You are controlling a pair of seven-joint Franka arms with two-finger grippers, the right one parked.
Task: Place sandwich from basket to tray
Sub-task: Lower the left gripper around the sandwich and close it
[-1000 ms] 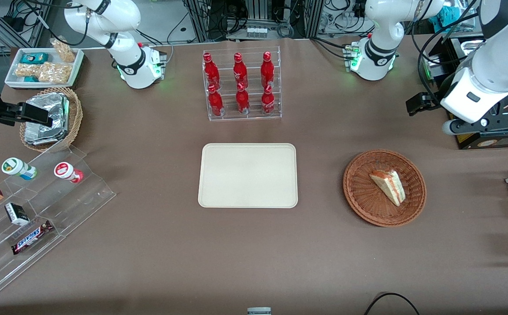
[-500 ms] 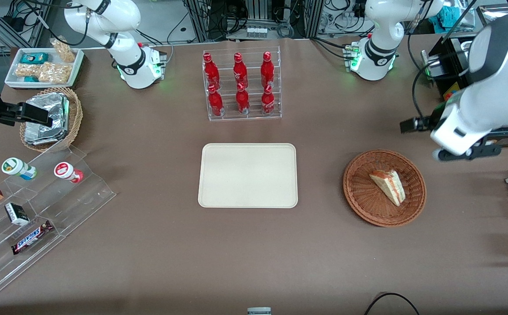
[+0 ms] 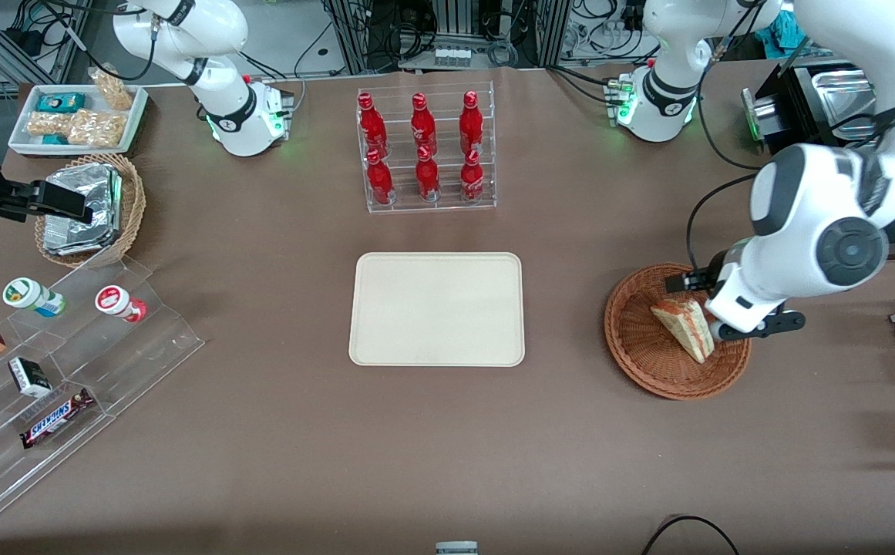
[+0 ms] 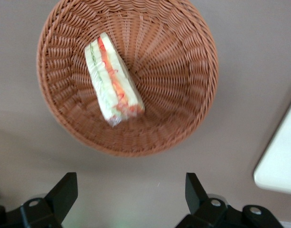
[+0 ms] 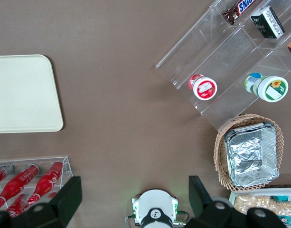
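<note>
Here the gripper [image 4: 131,199] hangs spread wide above the edge of the basket [image 4: 192,61], and the sandwich [image 4: 113,78] lies inside, just off-centre, its long axis running roughly crosswise to the line between the fingers.

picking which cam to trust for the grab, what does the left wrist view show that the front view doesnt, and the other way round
Only the left wrist view shows the hand open, fingers wide apart, above the table beside the basket. Only the front view shows the whole tray, the bottle rack and the arm covering part of the basket. Both show the sandwich lying in the basket, ungrasped.
</note>
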